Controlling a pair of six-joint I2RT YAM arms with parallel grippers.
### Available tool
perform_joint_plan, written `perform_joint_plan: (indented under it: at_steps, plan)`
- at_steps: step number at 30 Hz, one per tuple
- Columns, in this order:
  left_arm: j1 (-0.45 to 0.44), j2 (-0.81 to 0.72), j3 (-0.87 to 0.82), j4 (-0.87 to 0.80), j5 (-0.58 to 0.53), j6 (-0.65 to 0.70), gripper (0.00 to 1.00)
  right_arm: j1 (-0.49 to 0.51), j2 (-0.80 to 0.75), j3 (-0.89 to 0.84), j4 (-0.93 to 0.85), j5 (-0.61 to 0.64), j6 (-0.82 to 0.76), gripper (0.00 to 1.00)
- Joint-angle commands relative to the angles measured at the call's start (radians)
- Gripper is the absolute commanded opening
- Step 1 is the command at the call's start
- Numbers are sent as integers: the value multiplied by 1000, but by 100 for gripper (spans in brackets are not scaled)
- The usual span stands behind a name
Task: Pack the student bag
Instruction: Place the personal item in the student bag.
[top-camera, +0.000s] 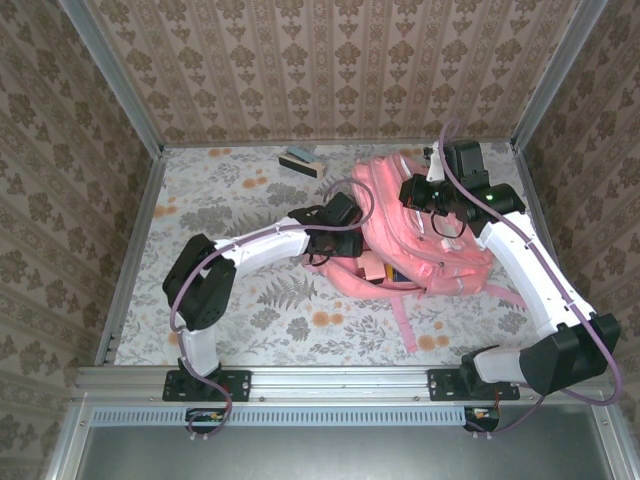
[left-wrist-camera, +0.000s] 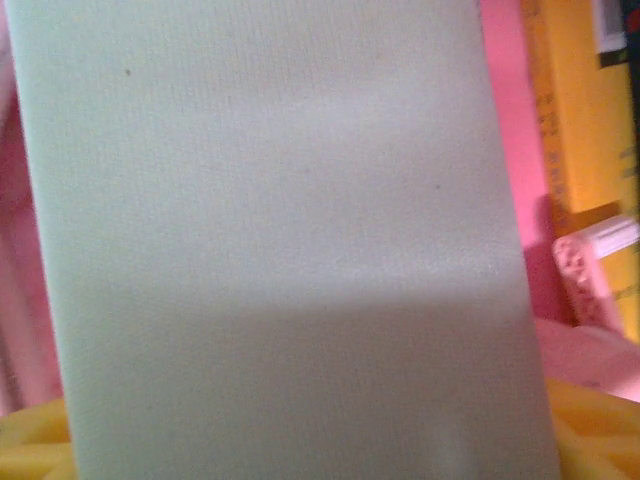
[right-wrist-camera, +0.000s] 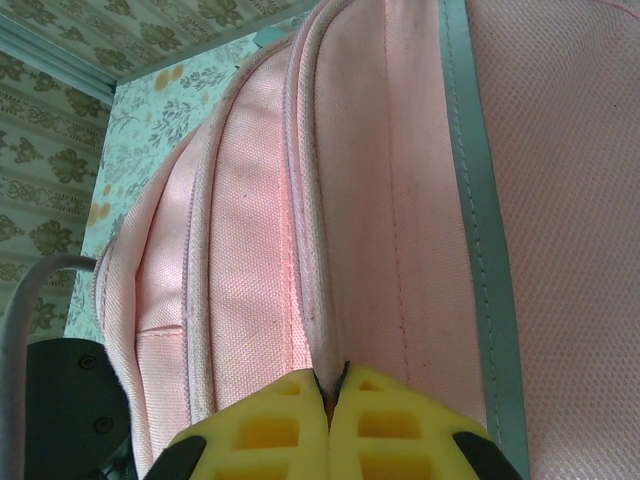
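student bag: right of centre on the table, soft floppy fabric, probably light, grab seams or straps | right gripper: fingers together, pinching a seam by the look | left gripper: at its mouth, seemingly clamped on pale slab

A small teal-topped rectangular block is lying near the far edge of the floral-patterned tabletop. A pale green flat slab is sitting just beside an orange-yellow panel.
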Motion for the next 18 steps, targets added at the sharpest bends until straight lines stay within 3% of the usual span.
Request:
perform_joint_plan:
  at_steps: [1,11,15,18]
  plan:
    - [6,-27,-20,-4,44,74,73,0,-54,25,111,-44,15,0]
    - [-29,-26,-38,2,68,250,74,0,-45,26,111,-38,5,0]
    - [-21,-14,-14,-43,57,324,79,0,-41,29,112,-41,5,0]
    - [-7,-12,8,-65,48,329,91,-1,-39,31,112,-43,7,0]
